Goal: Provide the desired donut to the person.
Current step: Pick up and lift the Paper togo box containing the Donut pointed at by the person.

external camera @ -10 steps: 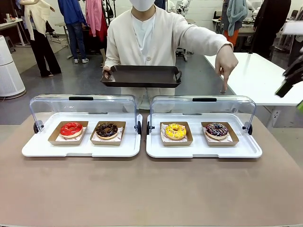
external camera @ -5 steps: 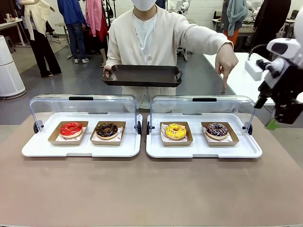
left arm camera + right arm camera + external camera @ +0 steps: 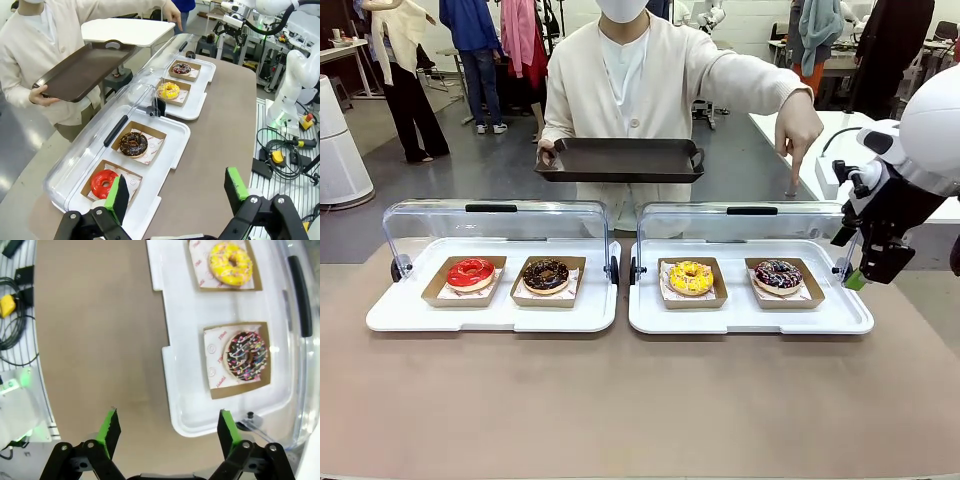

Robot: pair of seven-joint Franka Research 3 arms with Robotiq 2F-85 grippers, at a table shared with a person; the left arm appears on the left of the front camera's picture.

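Observation:
The person (image 3: 620, 70) stands at the far side, one hand holding a dark tray (image 3: 620, 160). Their other hand (image 3: 798, 135) points a finger down over the chocolate sprinkled donut (image 3: 778, 275), (image 3: 246, 356), the rightmost one in the right case. Beside it lies a yellow donut (image 3: 691, 277). A red donut (image 3: 470, 272) and a chocolate donut (image 3: 546, 274) lie in the left case. My right gripper (image 3: 866, 270), (image 3: 168, 432) hangs open just right of the right case, holding nothing. My left gripper (image 3: 176, 192) is open and empty, high above the table near the red donut (image 3: 104, 183).
Each donut sits in its own brown paper tray inside a white case (image 3: 750, 315) whose clear lid (image 3: 750, 225) stands raised at the back. The near table (image 3: 620, 400) is bare brown. A white table (image 3: 880, 160) stands behind on the right.
My right arm has swung in from the right edge, down and leftwards to the right case's end. The person's pointing hand and the tray have stayed put.

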